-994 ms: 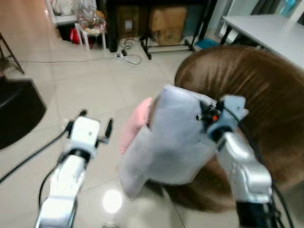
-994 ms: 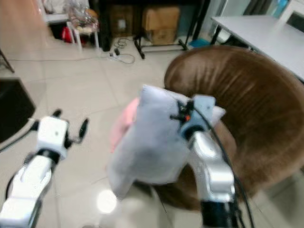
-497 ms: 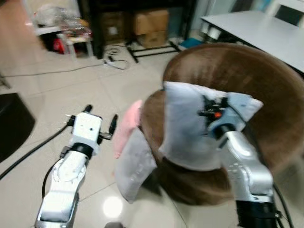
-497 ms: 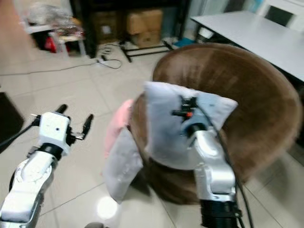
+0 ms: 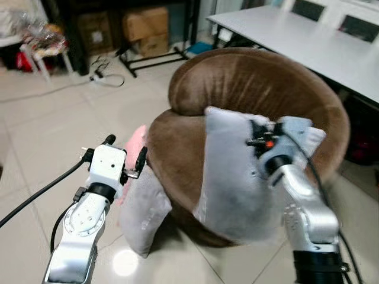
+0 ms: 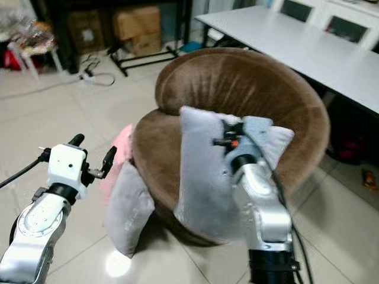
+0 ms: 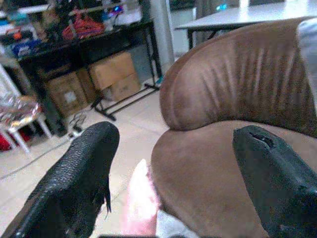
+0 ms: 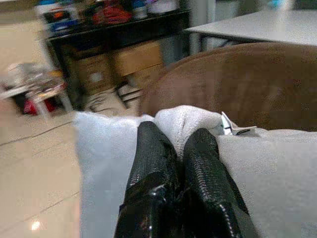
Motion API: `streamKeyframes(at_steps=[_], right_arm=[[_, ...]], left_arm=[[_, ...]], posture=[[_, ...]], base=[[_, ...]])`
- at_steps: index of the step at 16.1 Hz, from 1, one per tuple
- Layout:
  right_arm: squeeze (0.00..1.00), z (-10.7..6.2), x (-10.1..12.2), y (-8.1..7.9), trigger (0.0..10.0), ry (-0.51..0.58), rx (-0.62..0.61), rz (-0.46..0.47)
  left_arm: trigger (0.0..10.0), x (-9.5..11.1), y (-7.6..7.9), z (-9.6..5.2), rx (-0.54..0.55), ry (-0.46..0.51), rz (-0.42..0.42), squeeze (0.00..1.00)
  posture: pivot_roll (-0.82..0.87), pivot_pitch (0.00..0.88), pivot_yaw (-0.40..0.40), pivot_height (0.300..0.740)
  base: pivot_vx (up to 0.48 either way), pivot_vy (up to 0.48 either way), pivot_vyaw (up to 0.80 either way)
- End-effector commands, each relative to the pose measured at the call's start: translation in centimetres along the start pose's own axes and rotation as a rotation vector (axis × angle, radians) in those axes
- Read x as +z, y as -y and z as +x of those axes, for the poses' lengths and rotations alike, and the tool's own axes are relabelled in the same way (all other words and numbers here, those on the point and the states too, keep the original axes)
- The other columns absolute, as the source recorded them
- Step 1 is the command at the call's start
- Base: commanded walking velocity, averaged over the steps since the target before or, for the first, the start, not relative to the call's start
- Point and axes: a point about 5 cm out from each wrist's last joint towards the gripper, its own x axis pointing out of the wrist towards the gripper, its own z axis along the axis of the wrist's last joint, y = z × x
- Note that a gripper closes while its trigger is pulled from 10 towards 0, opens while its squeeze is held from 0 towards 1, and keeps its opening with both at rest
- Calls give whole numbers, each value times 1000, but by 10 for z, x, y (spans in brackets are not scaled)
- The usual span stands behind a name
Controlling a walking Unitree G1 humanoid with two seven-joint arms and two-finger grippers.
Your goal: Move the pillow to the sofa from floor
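Note:
A pale grey pillow hangs in front of the round brown sofa, over its front edge. My right gripper is shut on the pillow's top edge, pinching a fold of cloth between its black fingers. My left gripper stands open to the left of the sofa, holding nothing; its fingers point at the sofa's seat. A second grey pillow and a pink pillow lean against the sofa's left side on the floor.
A white table stands behind the sofa at the right. Cardboard boxes, a black rack and a power strip with cables lie at the back left. Tiled floor stretches to the left.
The camera has swung so the sofa sits more in the middle. The held pillow now hangs lower in front of the sofa seat. My left gripper has shifted and turned a little.

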Motion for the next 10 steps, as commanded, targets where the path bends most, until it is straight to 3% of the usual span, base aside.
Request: streamKeyframes(at_steps=[1,3,8,10], right_arm=[[0,1,12,0,10000,57,16,-13],[0,3,10,1,10000,43,12,-17],[0,2,7,6,10000,33,1,-37],[0,1,7,5,10000,40,5,-40]], left_arm=[[10000,4,-1,-2,7,14,-1,0],[10000,4,-1,-3,7,14,-4,0],[10000,3,-1,-5,-2,14,-10,0],[10000,4,0,-4,-10,14,-13,0]], posture=[[86,0,-98,740],[91,0,-103,740],[87,0,-99,740],[83,0,-96,740]], base=[[0,0,0],[0,0,0],[279,0,-800],[321,0,0]])
